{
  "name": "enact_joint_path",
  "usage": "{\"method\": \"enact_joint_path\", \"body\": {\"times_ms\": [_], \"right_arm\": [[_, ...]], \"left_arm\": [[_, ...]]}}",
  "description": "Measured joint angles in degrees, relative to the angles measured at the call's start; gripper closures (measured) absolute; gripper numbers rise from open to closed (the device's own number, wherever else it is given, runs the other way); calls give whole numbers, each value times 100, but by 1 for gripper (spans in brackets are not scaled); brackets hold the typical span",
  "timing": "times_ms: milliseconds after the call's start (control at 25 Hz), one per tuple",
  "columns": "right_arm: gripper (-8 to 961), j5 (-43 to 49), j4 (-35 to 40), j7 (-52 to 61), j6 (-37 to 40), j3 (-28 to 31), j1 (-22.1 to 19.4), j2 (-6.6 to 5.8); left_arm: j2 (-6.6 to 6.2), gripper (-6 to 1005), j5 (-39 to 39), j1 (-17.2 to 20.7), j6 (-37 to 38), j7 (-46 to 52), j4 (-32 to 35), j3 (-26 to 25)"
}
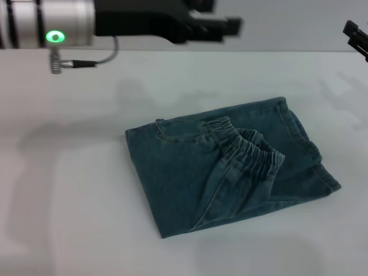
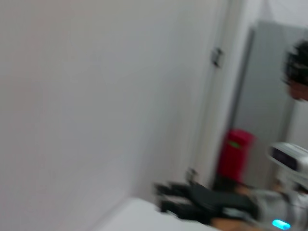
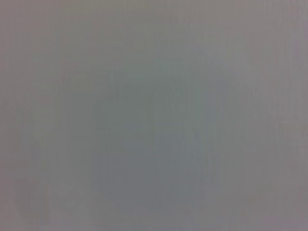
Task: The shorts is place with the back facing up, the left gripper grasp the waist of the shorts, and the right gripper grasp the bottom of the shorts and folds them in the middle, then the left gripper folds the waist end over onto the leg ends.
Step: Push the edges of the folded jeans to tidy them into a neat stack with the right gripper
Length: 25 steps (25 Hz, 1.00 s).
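The shorts (image 1: 190, 172) lie folded into a compact denim packet in the middle of the white table (image 1: 69, 190). The ruffled waist (image 1: 253, 154) rests on top, turned toward the right side near the leg ends (image 1: 325, 175). My left gripper (image 1: 227, 26) hangs high above the table's far edge, behind the shorts and well clear of them, open and empty. My right gripper (image 1: 355, 35) sits at the far right edge of the head view, away from the cloth, and looks open. It shows again far off in the left wrist view as the right gripper (image 2: 163, 197).
The left wrist view looks across the room at a pale wall, a red bin (image 2: 234, 154) and a grey door. Only a plain grey surface fills the right wrist view. Bare table surrounds the shorts on all sides.
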<state>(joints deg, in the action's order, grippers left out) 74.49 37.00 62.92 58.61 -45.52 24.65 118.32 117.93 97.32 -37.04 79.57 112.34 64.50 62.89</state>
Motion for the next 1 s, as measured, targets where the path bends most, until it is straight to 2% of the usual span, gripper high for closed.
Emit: {"method": "enact_joint_path", "body": {"times_ms": [120, 200, 240, 280, 320, 440, 480, 520, 640, 720, 840, 1000], "right_arm": [[337, 296, 269, 955, 168, -183, 20, -103], [337, 716, 553, 1740, 403, -288, 61, -193], [337, 955, 700, 2126, 532, -328, 98, -244], [337, 1627, 1082, 3048, 904, -377, 231, -343], [337, 1627, 1082, 3048, 904, -377, 231, -343], [337, 2594, 1594, 4109, 1690, -367, 533, -455], [337, 2806, 1705, 4371, 1945, -347, 641, -500], [337, 3013, 1805, 4656, 2234, -329, 771, -556], [338, 3562, 1917, 5338, 2925, -298, 1190, -753], [338, 3906, 1888, 5626, 3253, -294, 1449, -838], [338, 4520, 1861, 5842, 3652, -345, 1791, -853], [338, 5295, 1830, 6007, 3782, -393, 2114, -786]], "left_arm": [[0, 197, -109, 75, -112, -150, -26, -51], [12, 155, -1012, 492, -627, -1166, -316, -123], [12, 156, -1012, 492, -627, -1166, -316, -123], [2, 157, -1639, 740, -928, -1767, -613, -136], [0, 157, -1754, 783, -996, -1894, -676, -146], [1, 160, -1960, 880, -1109, -2201, -815, -170], [11, 161, -2429, 1018, -1213, -2765, -1096, -186], [11, 162, -2507, 1037, -1220, -2854, -1143, -186], [-8, 165, -3056, 1142, -1237, -3373, -1515, -190], [-15, 167, -3168, 1179, -1240, -3515, -1627, -210], [-9, 170, -3208, 1230, -1254, -3697, -1786, -323], [-9, 174, -3256, 1274, -1255, -3763, -1892, -433]]}}
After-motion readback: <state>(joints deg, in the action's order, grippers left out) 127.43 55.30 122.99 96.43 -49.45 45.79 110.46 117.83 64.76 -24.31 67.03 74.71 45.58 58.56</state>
